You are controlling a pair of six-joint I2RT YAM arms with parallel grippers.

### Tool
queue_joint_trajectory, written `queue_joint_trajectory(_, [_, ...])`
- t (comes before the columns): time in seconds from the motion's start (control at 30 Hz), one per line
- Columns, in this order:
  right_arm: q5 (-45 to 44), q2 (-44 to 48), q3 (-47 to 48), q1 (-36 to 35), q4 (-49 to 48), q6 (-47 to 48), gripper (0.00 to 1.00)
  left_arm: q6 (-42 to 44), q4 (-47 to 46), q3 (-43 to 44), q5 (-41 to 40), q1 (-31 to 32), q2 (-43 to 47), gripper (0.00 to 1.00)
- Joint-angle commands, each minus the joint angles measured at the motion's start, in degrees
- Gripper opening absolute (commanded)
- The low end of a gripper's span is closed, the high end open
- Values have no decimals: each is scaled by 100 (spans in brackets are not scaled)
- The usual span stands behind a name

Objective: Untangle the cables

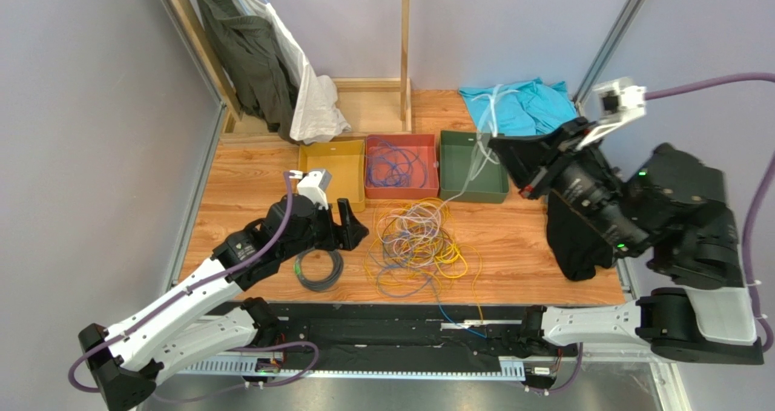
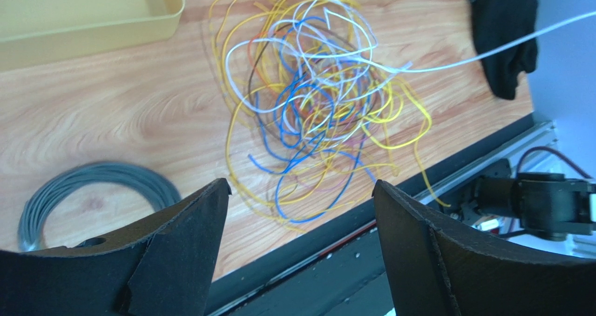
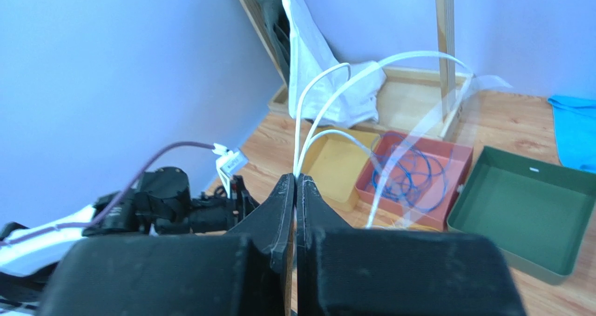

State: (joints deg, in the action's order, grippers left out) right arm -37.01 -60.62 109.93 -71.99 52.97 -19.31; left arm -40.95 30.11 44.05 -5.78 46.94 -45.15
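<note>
Right tool (image 3: 296,179) pinches a white cable (image 3: 413,53), its far end blurred; left tool (image 2: 301,187) spread.

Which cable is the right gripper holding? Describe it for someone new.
On the wooden table, find the green tray, rightmost of three at the back; the right gripper hangs shut above it. The white cable pinched there trails down to the tangle, the only strand lifted off the wood.

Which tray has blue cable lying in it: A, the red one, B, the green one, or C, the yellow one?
A: loops of blue cable lie inside the red tray, while the yellow tray and the green tray show no blue in them.
</note>
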Motion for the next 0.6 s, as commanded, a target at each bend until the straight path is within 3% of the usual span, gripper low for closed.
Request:
queue_joint_trajectory(0.0, [238, -170, 117, -61, 328, 103, 0, 122, -699, 209, 138, 8, 32, 86])
queue_joint_trajectory(0.13, [563, -152, -41, -61, 276, -37, 0, 201, -1260, -36, 252, 0, 365, 89])
queue_joint_trajectory(0.27, [774, -169, 11, -61, 266, -160, 0, 350, -2767, -554, 533, 0, 568, 96])
queue_joint_trajectory(0.37, [968, -196, 81, -61, 284, -231, 0, 587, -3824, -679, 797, 8, 253, 99])
queue_joint_trajectory(0.57, [1530, -292, 239, -61, 249, -512, 0, 1755, -4792, -336, 877, 131, -1118, 99])
